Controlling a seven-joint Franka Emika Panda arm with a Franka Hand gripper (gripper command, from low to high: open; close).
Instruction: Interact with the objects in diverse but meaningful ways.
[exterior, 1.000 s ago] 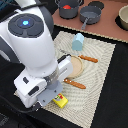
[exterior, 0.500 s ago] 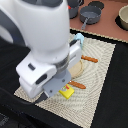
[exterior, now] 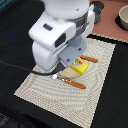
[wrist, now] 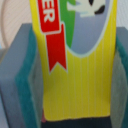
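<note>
The woven placemat [exterior: 95, 80] serves as the landmark. Nearest the exterior camera, a utensil with an orange handle [exterior: 70, 81] lies flat on the placemat, toward its middle. Just beyond the utensil, the yellow rectangular packet with red label [exterior: 79, 67] is held up above the placemat, partly hidden under the white arm [exterior: 62, 30], which looms over the placemat's centre and blocks much of it. The gripper [wrist: 75, 65] holds the packet: in the wrist view the packet fills the space between the two grey, teal-edged fingers [wrist: 22, 75], and each pad appears to press against a long edge of it, so the fingers look clenched on the packet. Beyond the packet, a second orange-handled utensil [exterior: 90, 59] lies on the placemat. Past the placemat's far edge, on the tabletop, stands a pale bowl [exterior: 123, 18], well apart.
</note>
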